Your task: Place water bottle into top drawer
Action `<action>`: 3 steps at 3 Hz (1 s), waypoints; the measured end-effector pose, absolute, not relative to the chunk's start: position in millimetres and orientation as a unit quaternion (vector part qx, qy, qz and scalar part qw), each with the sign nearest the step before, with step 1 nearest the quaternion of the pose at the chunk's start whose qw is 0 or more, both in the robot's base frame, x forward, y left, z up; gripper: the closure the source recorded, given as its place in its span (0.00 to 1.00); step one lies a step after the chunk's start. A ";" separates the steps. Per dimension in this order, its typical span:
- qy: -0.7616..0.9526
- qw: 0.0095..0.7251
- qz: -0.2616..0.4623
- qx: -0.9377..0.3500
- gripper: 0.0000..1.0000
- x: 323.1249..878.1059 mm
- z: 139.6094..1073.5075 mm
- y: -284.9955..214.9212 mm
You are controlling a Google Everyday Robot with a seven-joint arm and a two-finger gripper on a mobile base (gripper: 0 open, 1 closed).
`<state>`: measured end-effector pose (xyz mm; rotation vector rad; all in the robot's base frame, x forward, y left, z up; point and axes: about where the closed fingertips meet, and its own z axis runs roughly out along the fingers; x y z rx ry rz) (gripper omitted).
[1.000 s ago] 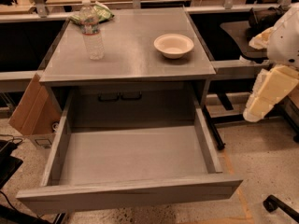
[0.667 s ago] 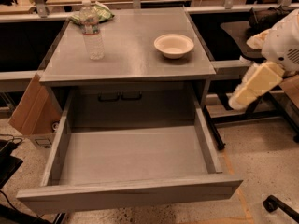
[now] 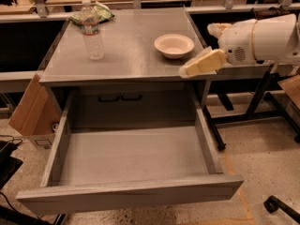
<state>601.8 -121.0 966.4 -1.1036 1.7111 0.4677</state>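
Note:
The water bottle [image 3: 92, 32] stands upright on the grey cabinet's tabletop [image 3: 131, 60], at the left. It is clear, with a white cap and a thin red label band. The top drawer [image 3: 133, 194] is pulled fully out below the tabletop and its inside is bare. My gripper [image 3: 202, 63], cream-coloured on a white arm [image 3: 262, 39], comes in from the right. It hovers over the tabletop's front right edge, just right of a bowl and far to the right of the bottle. It holds nothing that I can see.
A white bowl [image 3: 174, 45] sits on the tabletop at the right. A green snack bag [image 3: 101, 12] lies behind the bottle. A cardboard box [image 3: 29, 110] leans against the cabinet's left side. Black table legs [image 3: 253, 108] and a caster [image 3: 274, 204] stand to the right.
My arm and gripper have swung left, from beside the cabinet's right side to over the tabletop's front right edge. The bottle, bowl and drawer have not moved.

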 end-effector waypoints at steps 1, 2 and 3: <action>0.696 0.534 0.184 -0.444 0.00 619.3 976.8 -113.1; 0.696 0.534 0.184 -0.444 0.00 619.3 976.8 -113.1; 0.685 0.553 0.193 -0.433 0.00 645.2 972.4 -94.0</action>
